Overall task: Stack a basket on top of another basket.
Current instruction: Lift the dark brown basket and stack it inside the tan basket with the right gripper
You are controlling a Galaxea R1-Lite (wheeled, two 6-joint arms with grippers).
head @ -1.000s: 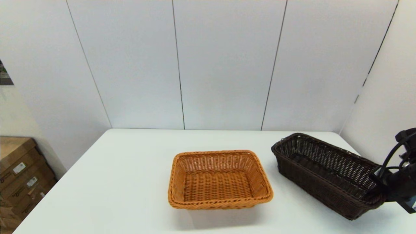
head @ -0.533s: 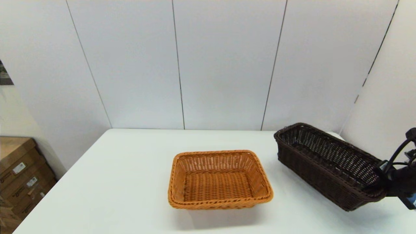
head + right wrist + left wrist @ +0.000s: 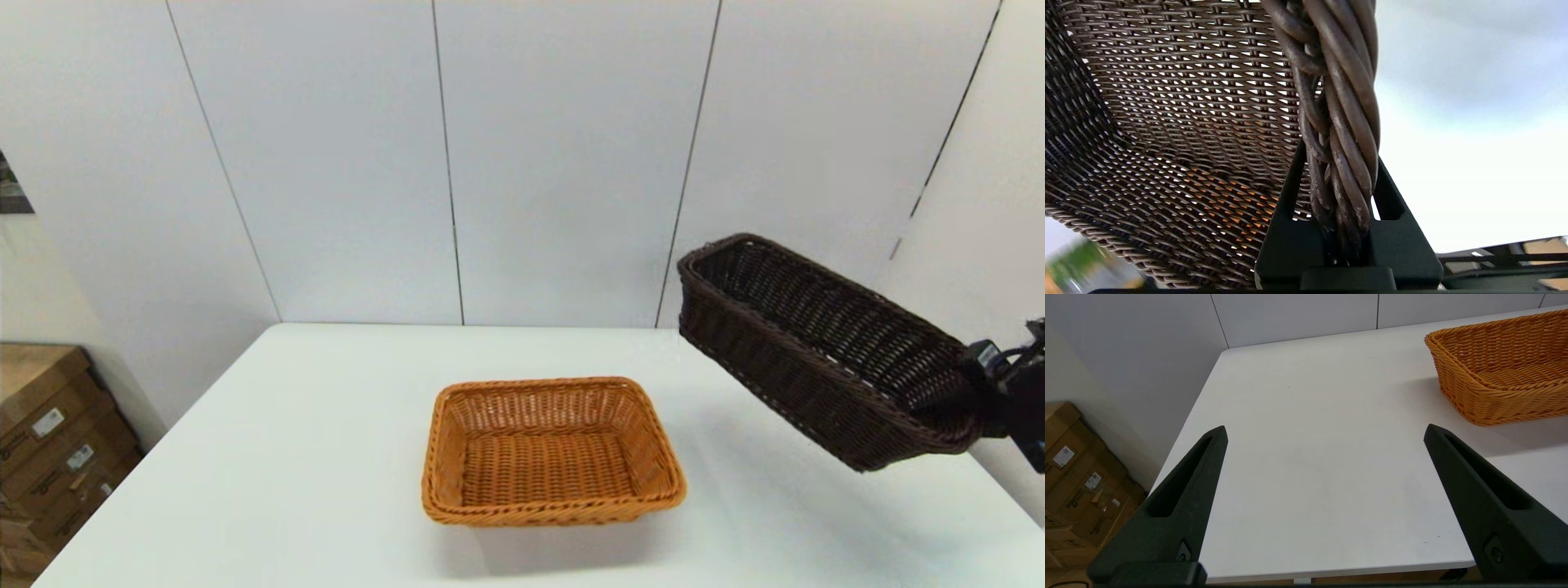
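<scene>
The dark brown basket (image 3: 816,351) hangs tilted in the air at the right, its far end raised above the table. My right gripper (image 3: 971,392) is shut on the braided rim (image 3: 1339,134) at its near end; in the right wrist view the rim runs between the two black fingers. The orange-tan basket (image 3: 551,449) sits upright on the white table (image 3: 286,457) at the centre, left of and below the lifted basket, and also shows in the left wrist view (image 3: 1502,371). My left gripper (image 3: 1325,433) is open over the table's near left part, holding nothing.
Cardboard boxes (image 3: 49,441) stand on the floor beyond the table's left edge. White wall panels (image 3: 555,163) close the back and right sides. Bare tabletop lies left of the orange-tan basket.
The right gripper has lifted the dark brown basket off the table, up and slightly left, its far end rising most. The orange-tan basket has stayed in place.
</scene>
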